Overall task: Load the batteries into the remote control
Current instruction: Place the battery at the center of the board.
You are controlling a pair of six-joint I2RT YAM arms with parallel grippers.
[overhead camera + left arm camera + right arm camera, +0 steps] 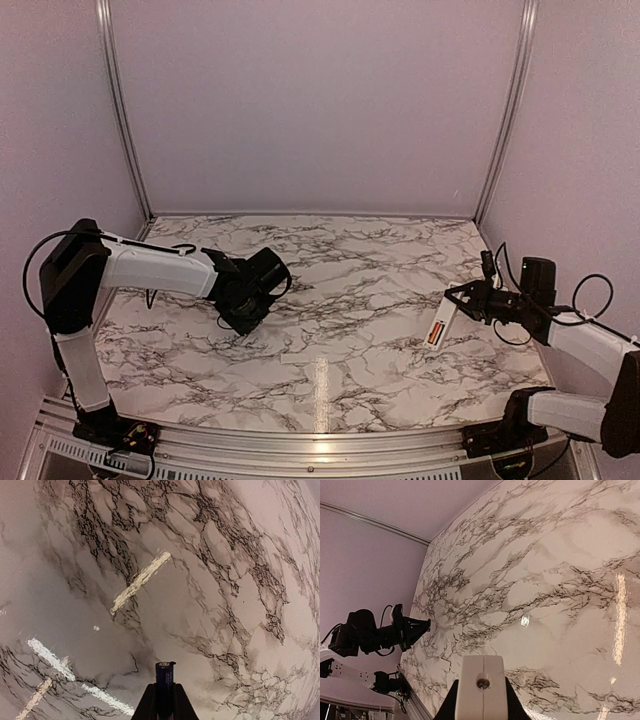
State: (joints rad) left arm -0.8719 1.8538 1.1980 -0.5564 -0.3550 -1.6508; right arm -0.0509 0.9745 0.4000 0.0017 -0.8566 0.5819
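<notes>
Two arms hanging well apart over the marble counter (330, 370), left fingers (147, 707) pinching the black battery (164, 676), its tip sticking out, right fingers (511, 711) gripping the white remote control (481, 690), tilting it downward.

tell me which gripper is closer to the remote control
Right. The right gripper is shut on the remote control; the left gripper is across the table, off to its left, shut on a dark battery.
</notes>
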